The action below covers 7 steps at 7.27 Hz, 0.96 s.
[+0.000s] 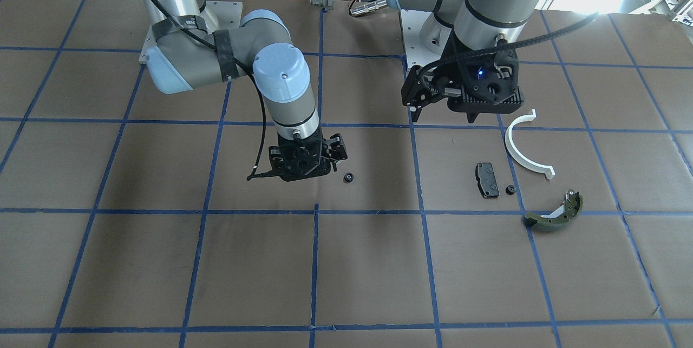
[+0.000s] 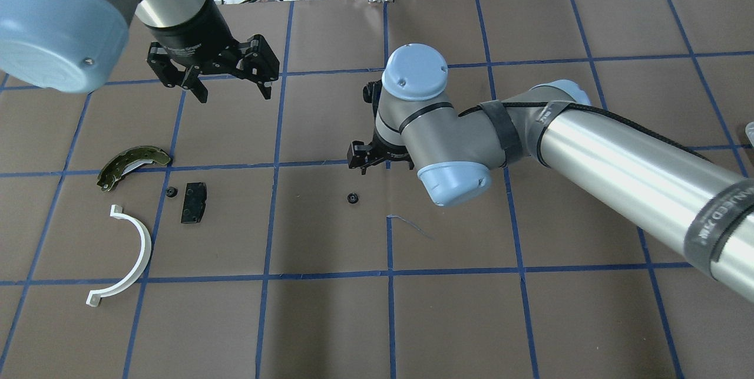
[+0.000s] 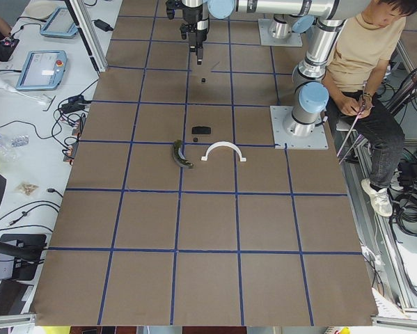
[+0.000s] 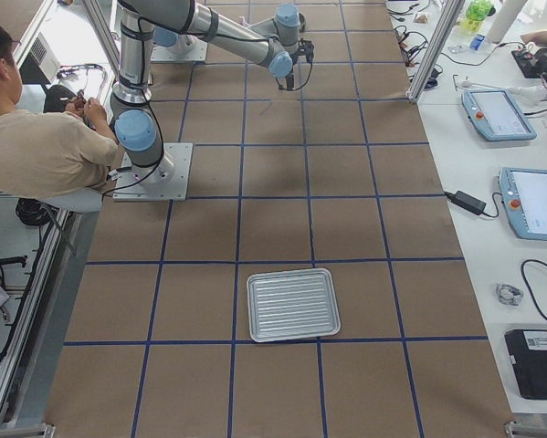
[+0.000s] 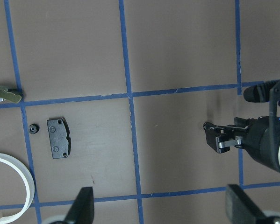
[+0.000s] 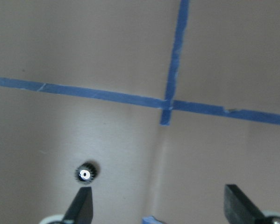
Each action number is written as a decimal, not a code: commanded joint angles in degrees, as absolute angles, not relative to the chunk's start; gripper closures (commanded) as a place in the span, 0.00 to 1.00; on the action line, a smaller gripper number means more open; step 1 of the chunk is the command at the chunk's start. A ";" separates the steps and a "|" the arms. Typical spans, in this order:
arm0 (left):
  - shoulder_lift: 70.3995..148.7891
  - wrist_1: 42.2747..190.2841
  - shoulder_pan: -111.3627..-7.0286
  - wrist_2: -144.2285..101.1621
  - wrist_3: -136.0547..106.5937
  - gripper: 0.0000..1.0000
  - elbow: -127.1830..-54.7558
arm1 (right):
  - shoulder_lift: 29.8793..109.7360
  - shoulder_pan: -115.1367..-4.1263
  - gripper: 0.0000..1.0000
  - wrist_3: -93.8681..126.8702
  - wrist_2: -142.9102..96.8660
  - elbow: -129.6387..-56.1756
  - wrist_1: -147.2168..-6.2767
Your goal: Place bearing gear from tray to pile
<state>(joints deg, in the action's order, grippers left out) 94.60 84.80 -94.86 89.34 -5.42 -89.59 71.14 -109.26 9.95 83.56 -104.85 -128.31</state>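
Note:
A small black bearing gear (image 1: 349,177) lies alone on the brown table, also in the overhead view (image 2: 352,198) and the right wrist view (image 6: 86,174). My right gripper (image 2: 371,158) hovers open just beside and above it, holding nothing. The pile lies apart: white half-ring (image 2: 126,258), black pad (image 2: 194,202), olive-green brake shoe (image 2: 132,165), and a second small gear (image 2: 171,192) next to the pad. My left gripper (image 2: 230,90) is open and empty, high above the table beyond the pile. The metal tray (image 4: 292,304) lies far off on my right and looks empty.
The table is brown paper with a blue tape grid (image 1: 315,212). A person (image 3: 361,56) sits behind the robot bases. Tablets and cables lie on the side bench (image 4: 520,119).

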 commanded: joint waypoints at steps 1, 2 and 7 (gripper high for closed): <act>99.56 73.45 -99.73 89.30 -9.56 0.00 -94.46 | 79.50 -99.98 0.00 -2.17 84.91 -105.12 -118.16; 100.89 71.65 -102.89 89.64 -10.89 0.00 -96.48 | 82.50 -96.19 0.00 -7.50 84.82 -105.12 -114.47; 107.66 52.54 -108.19 90.09 -11.26 0.00 -110.52 | 89.63 -90.52 0.00 -10.02 85.34 -94.16 -96.27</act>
<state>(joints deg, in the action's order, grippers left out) 106.16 58.66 -107.96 89.92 -11.67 -105.79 87.92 -90.66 -10.38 85.01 -97.86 -102.30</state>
